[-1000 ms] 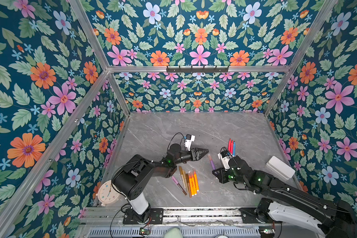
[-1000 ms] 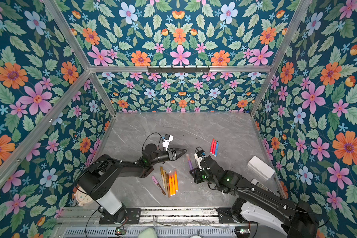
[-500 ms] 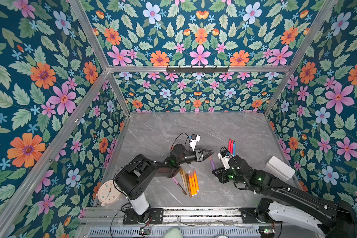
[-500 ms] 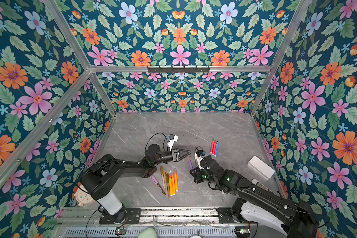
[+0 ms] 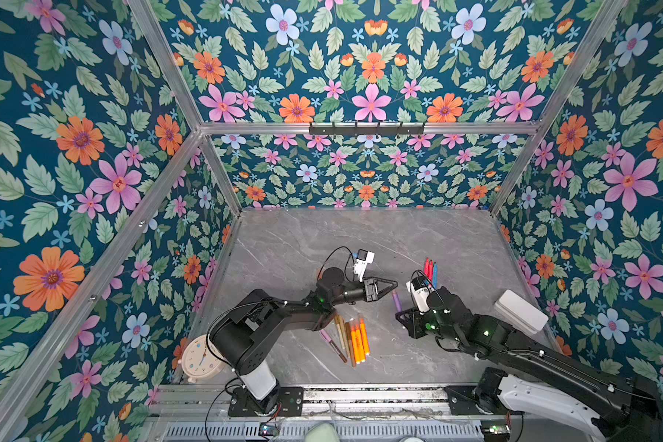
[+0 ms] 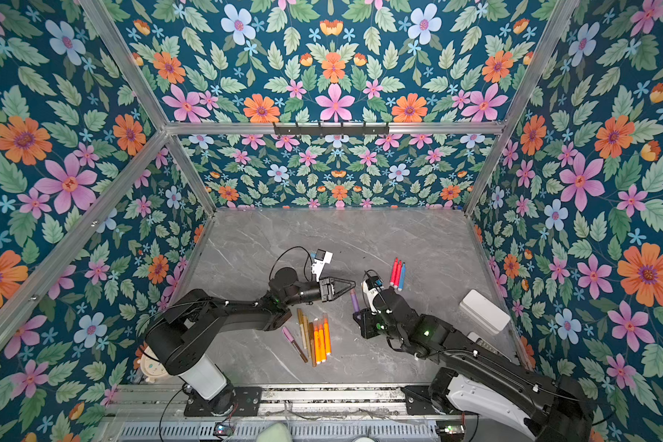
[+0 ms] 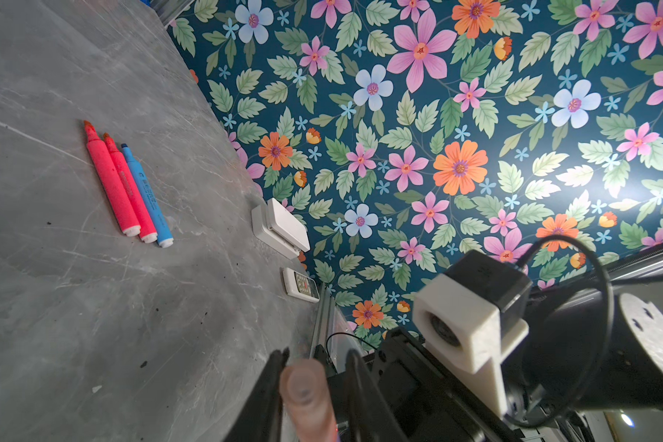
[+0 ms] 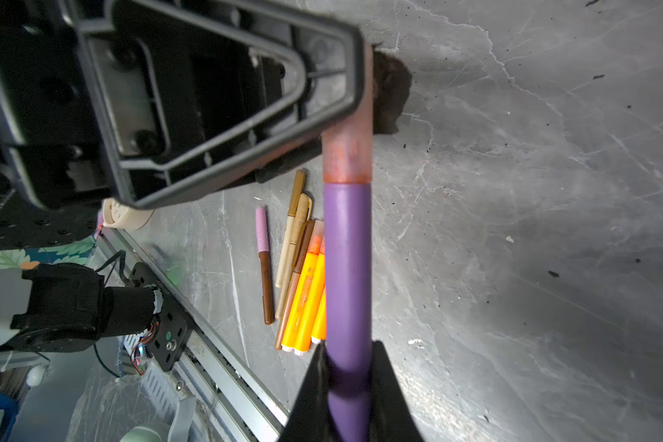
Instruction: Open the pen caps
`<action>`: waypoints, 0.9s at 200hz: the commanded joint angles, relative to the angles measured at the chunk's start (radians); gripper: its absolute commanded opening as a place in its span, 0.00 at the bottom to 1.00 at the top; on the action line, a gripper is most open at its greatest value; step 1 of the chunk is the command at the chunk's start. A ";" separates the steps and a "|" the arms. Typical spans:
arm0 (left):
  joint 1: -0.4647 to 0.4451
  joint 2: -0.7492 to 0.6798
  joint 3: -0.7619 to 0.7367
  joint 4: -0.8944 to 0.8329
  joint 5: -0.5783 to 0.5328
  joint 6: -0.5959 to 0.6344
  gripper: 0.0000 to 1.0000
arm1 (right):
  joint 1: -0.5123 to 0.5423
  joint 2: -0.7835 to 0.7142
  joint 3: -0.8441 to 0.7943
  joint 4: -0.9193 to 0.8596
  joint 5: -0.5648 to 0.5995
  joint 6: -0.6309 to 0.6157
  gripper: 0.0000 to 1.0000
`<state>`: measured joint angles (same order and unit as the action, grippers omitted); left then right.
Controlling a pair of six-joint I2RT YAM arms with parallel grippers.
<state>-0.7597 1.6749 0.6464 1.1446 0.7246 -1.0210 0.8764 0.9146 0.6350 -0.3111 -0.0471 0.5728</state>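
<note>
My right gripper (image 8: pixel 348 344) is shut on the barrel of a purple pen (image 8: pixel 347 260), holding it above the table with its end pointing towards the left arm. The pen's translucent pinkish cap (image 8: pixel 347 153) sits on that far end. My left gripper (image 7: pixel 316 354) has the cap (image 7: pixel 303 386) between its jaws. One finger touches the cap and a gap remains on the other side. In both top views the left gripper (image 5: pixel 395 285) (image 6: pixel 353 284) meets the pen (image 5: pixel 397 303) (image 6: pixel 355 302) mid-table, just above the right gripper (image 5: pixel 400 315).
Several orange, gold, brown and pink pens (image 5: pixel 355 336) lie in a bunch near the front. Two red pens and a blue one (image 5: pixel 430 269) (image 7: pixel 119 183) lie behind. A white box (image 5: pixel 519 310) and a remote (image 7: pixel 301 287) sit by the right wall. A clock (image 5: pixel 196 354) stands front left.
My left gripper has moved right to the pen's capped end, and its jaws have narrowed around the cap. The right arm has held still with the pen.
</note>
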 commanded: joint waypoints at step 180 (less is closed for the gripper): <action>-0.022 0.031 0.042 0.029 0.065 0.010 0.28 | -0.026 -0.017 -0.015 0.003 0.014 -0.006 0.00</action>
<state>-0.7807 1.7103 0.6811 1.1461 0.7750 -1.0210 0.8513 0.8955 0.6277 -0.3279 -0.0273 0.5655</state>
